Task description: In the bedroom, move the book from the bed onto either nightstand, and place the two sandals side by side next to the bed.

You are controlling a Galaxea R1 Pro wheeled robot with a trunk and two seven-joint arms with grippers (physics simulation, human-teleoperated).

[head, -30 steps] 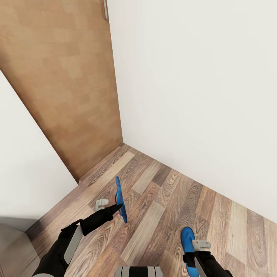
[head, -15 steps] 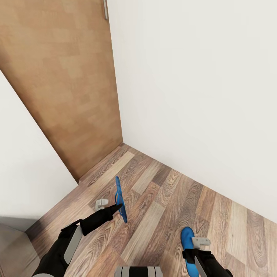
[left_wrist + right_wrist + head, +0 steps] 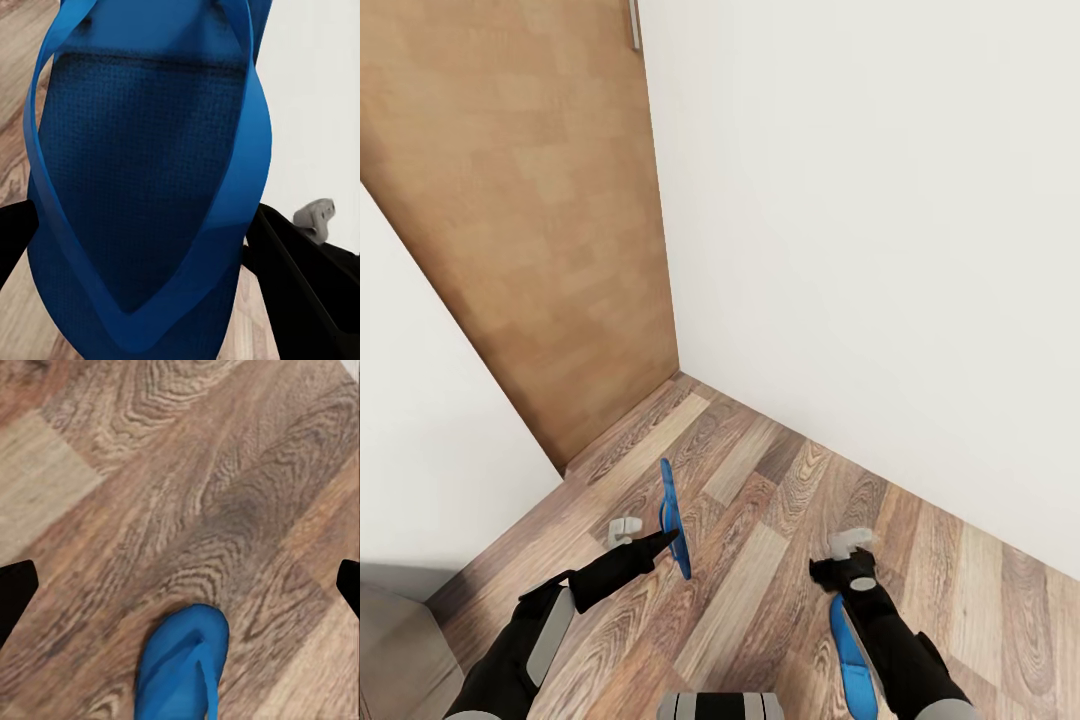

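The robot is facing a corner of the room where a white wall (image 3: pixel 880 250) meets a wooden door (image 3: pixel 510 220), and the plank floor (image 3: pixel 760 560) is filling the lower part of the head view. Neither the bed nor a nightstand nor the book is in front of the cameras, so most of the task looks undone: as far as I can judge, the book is waiting to be moved and the sandals are not yet set side by side next to the bed.

The left pincer (image 3: pixel 660 543) is holding one sandal (image 3: pixel 674 520) up on its edge above the floor, near the foot of the door. In the left wrist view that sandal (image 3: pixel 142 195) is sitting between the two dark fingers (image 3: pixel 300 277), sole and blue strap facing the camera, so the pincer is clamping it.

The other sandal (image 3: pixel 852 650) is lying flat on the floor, partly under the right arm. The right pincer (image 3: pixel 843 560) is hanging just beyond its toe end; in the right wrist view the fingers (image 3: pixel 15 592) are standing wide apart at the two sides, gripping nothing, with the sandal (image 3: pixel 184 667) on the planks below. This second sandal appears to be free and just let go by the right pincer.
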